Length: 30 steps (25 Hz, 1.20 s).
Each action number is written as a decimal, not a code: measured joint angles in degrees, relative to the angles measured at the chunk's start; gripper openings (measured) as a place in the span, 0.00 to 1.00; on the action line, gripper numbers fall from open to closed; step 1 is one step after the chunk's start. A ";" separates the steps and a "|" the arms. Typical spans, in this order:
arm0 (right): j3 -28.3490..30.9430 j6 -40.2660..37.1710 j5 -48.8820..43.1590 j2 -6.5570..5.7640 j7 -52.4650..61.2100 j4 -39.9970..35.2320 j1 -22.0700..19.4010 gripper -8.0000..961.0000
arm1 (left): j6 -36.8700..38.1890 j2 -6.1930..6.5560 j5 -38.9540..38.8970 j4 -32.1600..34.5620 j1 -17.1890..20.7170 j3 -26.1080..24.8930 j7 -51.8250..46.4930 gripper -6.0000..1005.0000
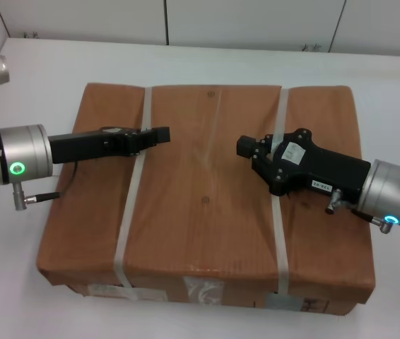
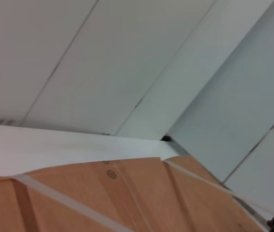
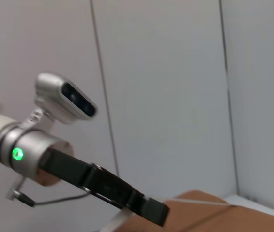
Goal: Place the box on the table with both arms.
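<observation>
Box point(image 1: 207, 198) lies on table point(image 1: 44, 78); left gripper point(image 1: 159, 135), right gripper point(image 1: 246, 147) above it, jaws shut; right wrist view alone shows left's camera point(image 3: 71, 100).

Silver wrists point(image 1: 16, 159), green and blue ring lights, black grippers point(image 1: 159, 135)

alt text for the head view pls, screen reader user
A strapped brown cardboard box lies flat on the white table. The left pincer and the right pincer reach in over its top from opposite sides, facing each other with a gap between.
</observation>
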 joint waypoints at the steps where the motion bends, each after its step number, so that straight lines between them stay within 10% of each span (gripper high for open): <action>1: 0.00 0.98 0.00 -0.01 0.08 0.18 0.10 0.03 | -1.06 -0.14 0.09 0.00 -0.05 0.15 0.07 0.02; 17: -2.44 28.16 -0.12 0.00 3.76 7.50 6.17 0.03 | -23.11 -5.79 8.05 -0.47 -3.50 0.55 3.50 0.02; 30: -2.81 33.91 -0.16 -0.01 5.80 8.89 6.10 0.04 | -25.74 -6.56 10.14 -0.55 -3.23 0.57 3.66 0.02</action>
